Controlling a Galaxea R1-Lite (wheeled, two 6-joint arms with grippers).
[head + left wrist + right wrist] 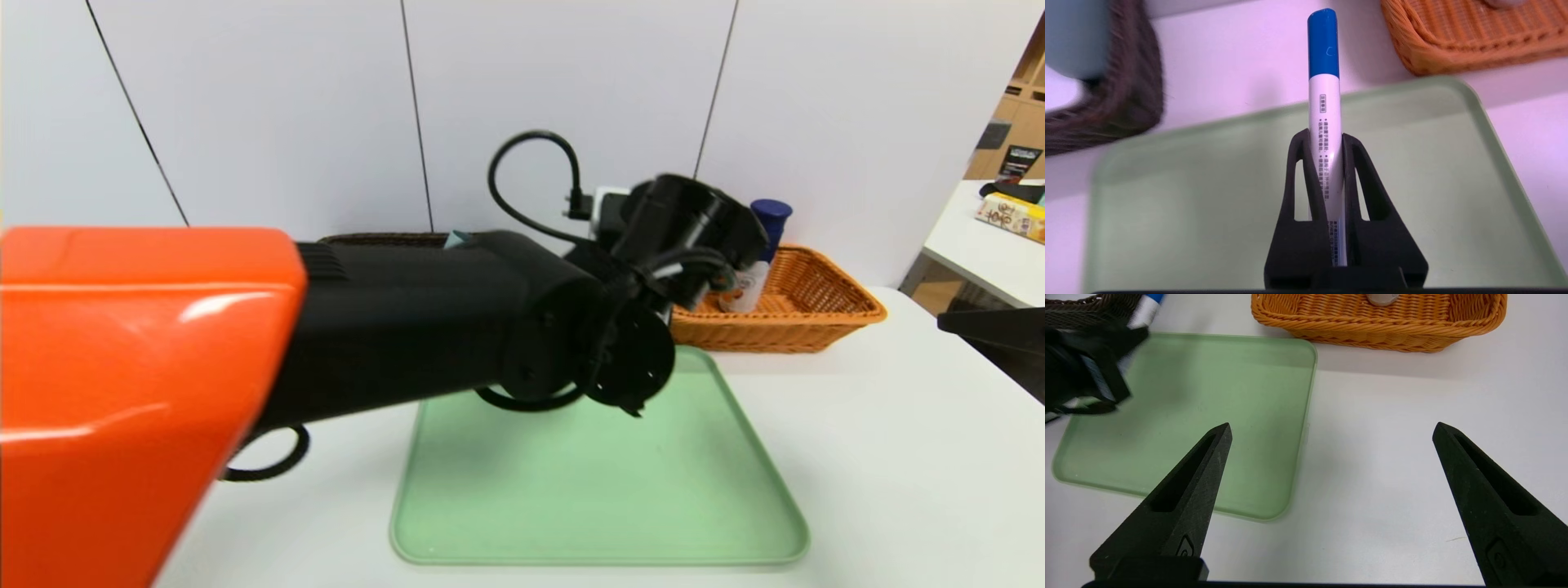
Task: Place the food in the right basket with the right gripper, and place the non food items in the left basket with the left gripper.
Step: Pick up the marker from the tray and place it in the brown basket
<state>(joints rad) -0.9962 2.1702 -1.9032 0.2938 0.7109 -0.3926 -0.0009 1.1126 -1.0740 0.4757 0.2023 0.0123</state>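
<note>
A white marker with a blue cap stands out between the fingers of my left gripper, which is shut on it above the far part of the green tray. The dark brown left basket lies just beyond the tray; the orange right basket is opposite. In the head view my left arm covers most of the dark basket. My right gripper hangs open and empty over bare table beside the tray, short of the orange basket.
A white bottle with a blue cap stands in the orange basket. A pale blue item sits in the dark basket. The tray holds nothing. A second table with a box stands at the far right.
</note>
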